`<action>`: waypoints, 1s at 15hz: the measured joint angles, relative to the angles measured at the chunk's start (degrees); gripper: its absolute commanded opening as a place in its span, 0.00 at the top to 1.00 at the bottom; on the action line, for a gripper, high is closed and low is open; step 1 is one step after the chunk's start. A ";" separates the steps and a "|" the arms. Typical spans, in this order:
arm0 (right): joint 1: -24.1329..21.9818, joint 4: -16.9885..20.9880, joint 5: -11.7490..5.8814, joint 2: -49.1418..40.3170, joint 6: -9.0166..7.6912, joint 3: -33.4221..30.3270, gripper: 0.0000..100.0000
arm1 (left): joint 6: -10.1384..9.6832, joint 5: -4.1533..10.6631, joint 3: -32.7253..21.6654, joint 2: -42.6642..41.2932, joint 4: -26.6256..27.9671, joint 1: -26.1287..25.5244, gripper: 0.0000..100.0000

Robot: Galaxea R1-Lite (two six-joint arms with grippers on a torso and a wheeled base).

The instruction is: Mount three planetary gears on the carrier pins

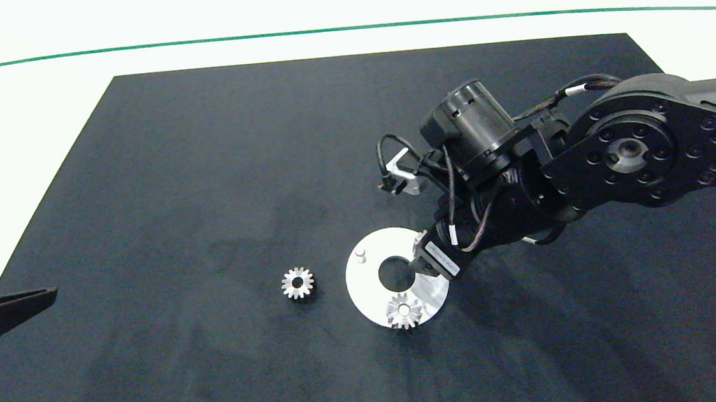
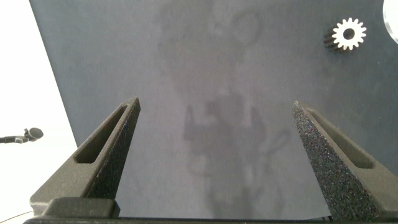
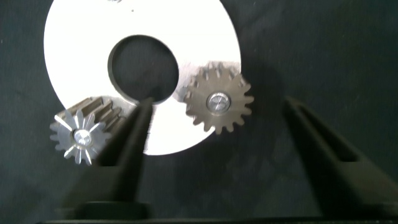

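While the right pincer [image 3: 214,134] hovered open over the right side of the white disc [image 1: 364,283], its fingers straddled a planetary gear [image 3: 219,102] seated on a carrier pin without touching it. A second gear [image 1: 404,310] sat on the pin at the disc's near edge, and the far-left pin [image 1: 360,253] stood bare. The third gear [image 1: 298,283] lay on the dark tabletop [image 1: 202,175] just left of the disc. The left pincer [image 2: 214,149] waited open at the tabletop's left edge.

Right gripper [image 3: 211,124] jaws apart; left gripper [image 2: 214,134] likewise.
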 measured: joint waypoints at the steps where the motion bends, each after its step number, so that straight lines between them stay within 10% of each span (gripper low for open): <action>1: 0.11 0.29 0.01 -0.79 -0.02 0.59 0.00 | 0.00 0.02 0.00 0.02 0.00 0.00 0.00; 10: -8.74 0.96 0.28 -33.26 0.50 28.67 0.00 | 0.85 0.29 1.85 1.21 -1.35 -0.68 0.00; 15: -15.47 -18.47 0.76 -52.88 1.57 55.87 0.00 | 1.66 0.71 8.83 4.08 -11.97 -4.96 0.00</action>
